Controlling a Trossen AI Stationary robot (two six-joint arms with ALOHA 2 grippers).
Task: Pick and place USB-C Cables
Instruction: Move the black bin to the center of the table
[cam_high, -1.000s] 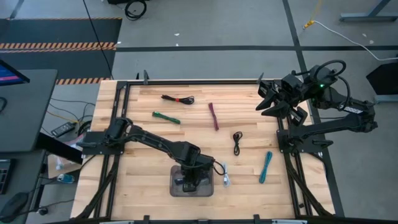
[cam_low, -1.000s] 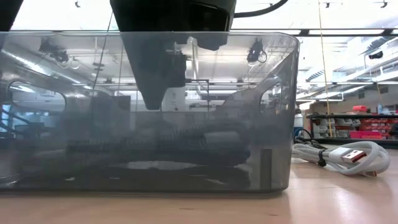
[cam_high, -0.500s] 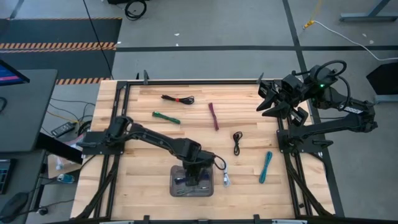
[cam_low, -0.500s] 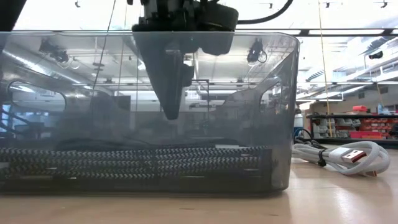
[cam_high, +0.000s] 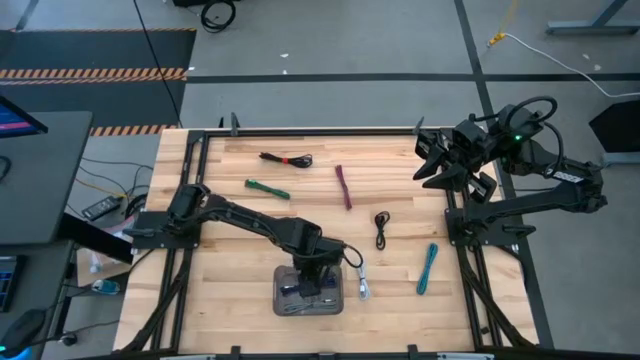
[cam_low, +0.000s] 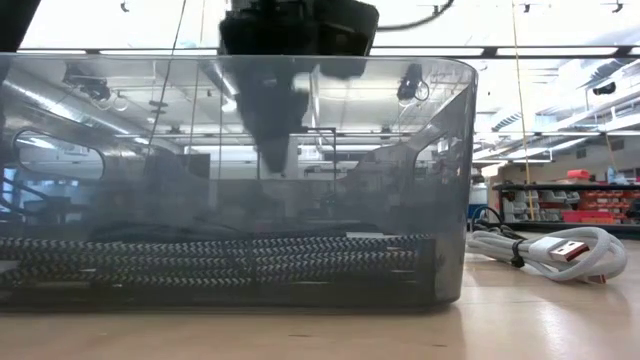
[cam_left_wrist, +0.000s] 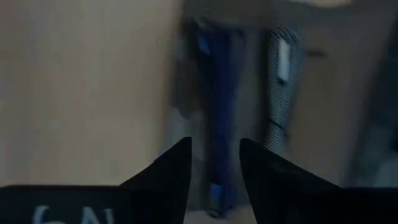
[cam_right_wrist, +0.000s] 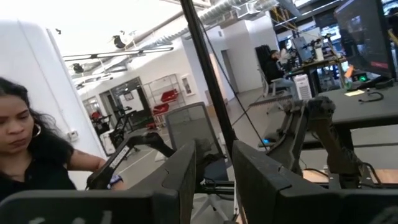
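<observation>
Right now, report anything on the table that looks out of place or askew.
Nothing looks damaged or spilled. The white cable lies just outside the tray, against its right side, not in it. Five more cables remain scattered on the table, none in line with the others. The left gripper hangs empty over the tray.

You see six USB-C cables loose on table: one black-red cable, one green cable, one maroon cable, one black cable, one teal cable, one white cable. One translucent grey tray near front edge; inside it you count at least two more: one blue-purple cable, one grey braided cable. Two arms, two grippers: left gripper, right gripper. At least two people beyond table.
</observation>
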